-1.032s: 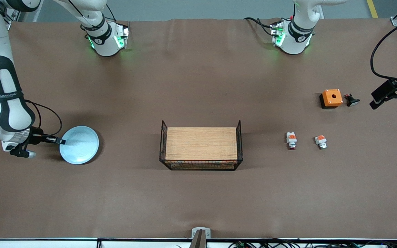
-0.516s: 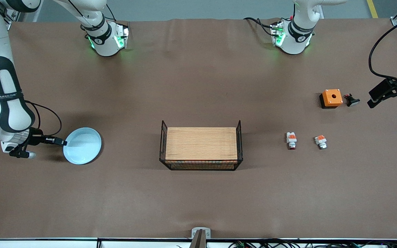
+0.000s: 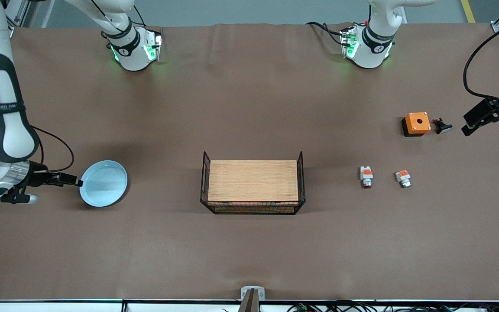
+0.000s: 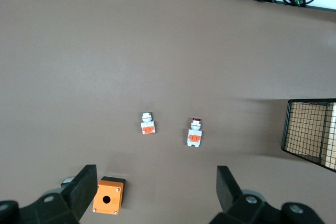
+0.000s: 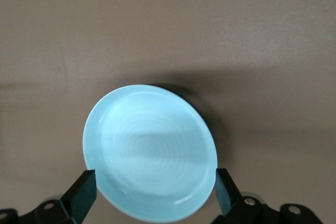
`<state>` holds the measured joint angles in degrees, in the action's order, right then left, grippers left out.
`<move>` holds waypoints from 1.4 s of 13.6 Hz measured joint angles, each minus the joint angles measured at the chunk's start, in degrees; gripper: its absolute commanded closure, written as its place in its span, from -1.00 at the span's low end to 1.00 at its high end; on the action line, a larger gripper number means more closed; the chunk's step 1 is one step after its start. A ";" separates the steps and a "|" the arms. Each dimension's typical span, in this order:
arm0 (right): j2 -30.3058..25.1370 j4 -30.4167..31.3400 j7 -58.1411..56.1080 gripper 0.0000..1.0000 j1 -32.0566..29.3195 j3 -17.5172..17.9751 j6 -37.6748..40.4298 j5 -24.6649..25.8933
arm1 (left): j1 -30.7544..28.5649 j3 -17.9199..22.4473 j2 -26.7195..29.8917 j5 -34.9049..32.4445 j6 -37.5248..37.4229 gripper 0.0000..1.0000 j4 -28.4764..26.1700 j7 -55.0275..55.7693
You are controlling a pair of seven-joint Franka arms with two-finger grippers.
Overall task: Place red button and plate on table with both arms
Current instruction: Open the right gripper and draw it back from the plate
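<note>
1. Plate (image 3: 103,189) lies flat on the table (image 3: 249,251), at the right arm's end; the right gripper (image 3: 74,182), spread wide, is over it.
2. Red button (image 3: 366,177) rests toward the left arm's end, beside its grey-tipped twin (image 3: 403,178).
3. Left gripper (image 3: 477,122), wide open and empty, hangs near the orange box (image 3: 416,124); nothing blocks it.

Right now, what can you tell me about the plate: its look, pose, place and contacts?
The plate is round, shallow, pale blue and glossy, like glazed ceramic, with faint concentric rings inside and a raised rim. It is empty and sits toward the right arm's end of the brown table, casting a shadow. The right tool is over it, open; in the right wrist view the plate lies between the two fingers. Whether they touch it cannot be told.
</note>
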<state>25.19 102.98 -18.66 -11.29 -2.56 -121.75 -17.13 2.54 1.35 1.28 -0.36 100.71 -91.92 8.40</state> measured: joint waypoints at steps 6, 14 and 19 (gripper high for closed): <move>-9.64 -8.55 10.73 -1.00 4.90 0.19 20.16 8.90 | 0.04 -0.01 0.00 0.00 -0.10 -0.99 0.02 0.00; -16.28 -14.62 16.41 -1.00 6.33 0.34 31.77 12.77 | 0.05 -0.01 -0.02 0.00 -0.17 -0.99 0.04 0.00; -16.24 -14.70 18.25 -1.00 9.61 0.42 33.35 18.24 | 0.05 0.00 -0.03 0.00 -0.26 -0.99 0.04 0.00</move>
<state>8.95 88.28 -0.41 -1.68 -2.14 -88.40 1.11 2.59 1.35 1.25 -0.36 100.45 -91.87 8.40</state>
